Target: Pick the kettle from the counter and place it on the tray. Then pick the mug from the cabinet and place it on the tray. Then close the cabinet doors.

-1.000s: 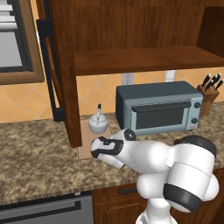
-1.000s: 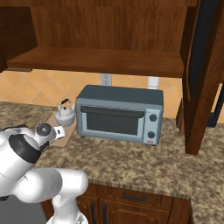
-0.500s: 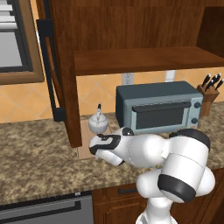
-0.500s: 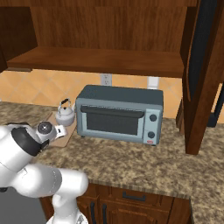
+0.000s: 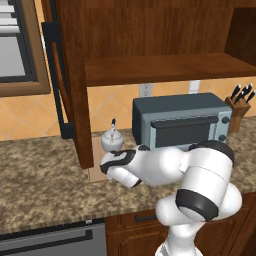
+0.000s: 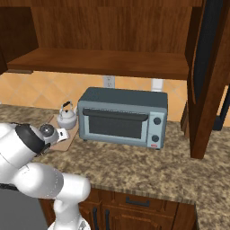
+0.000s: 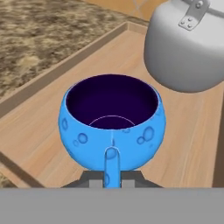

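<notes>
Hand view, close in: small squat bright blue mug (image 7: 112, 127) w/ dark inside sits upright over the flat light tan wooden tray (image 7: 39, 131), handle pointing straight back at the camera. Two small dark finger tips (image 7: 89, 181) peek up right at the handle's base, one each side; gripper (image 7: 112, 181) looks closed on the handle, tho the contact itself is cut off at the bottom edge, so can't tell for sure whether it's grasping or let go. Mug's underside is hidden too, so resting vs just above the board — can't tell. Just beyond the mug, upper right, the rounded silvery-white kettle (image 7: 188, 48) stands on the same tray, near the mug but apart, a riveted handle bracket showing on its side. Raised rim of the tray runs along the left, speckled brown-and-tan granite-look counter (image 7: 39, 35) past it. Left base view: white arm reaches low over the tray (image 5: 95, 172), kettle (image 5: 112, 141) w/ thin dark arched handle upright behind it, next to a grey-blue toaster oven (image 5: 180, 125). Reddish-brown wall cabinet (image 5: 150, 35) above, left door (image 5: 72, 85) swung open; wooden knife block (image 5: 239, 107) far right. Right base view: kettle (image 6: 66, 117) on tray (image 6: 67, 143), left of the oven (image 6: 123, 117); right cabinet door (image 6: 211, 76) open too.
</notes>
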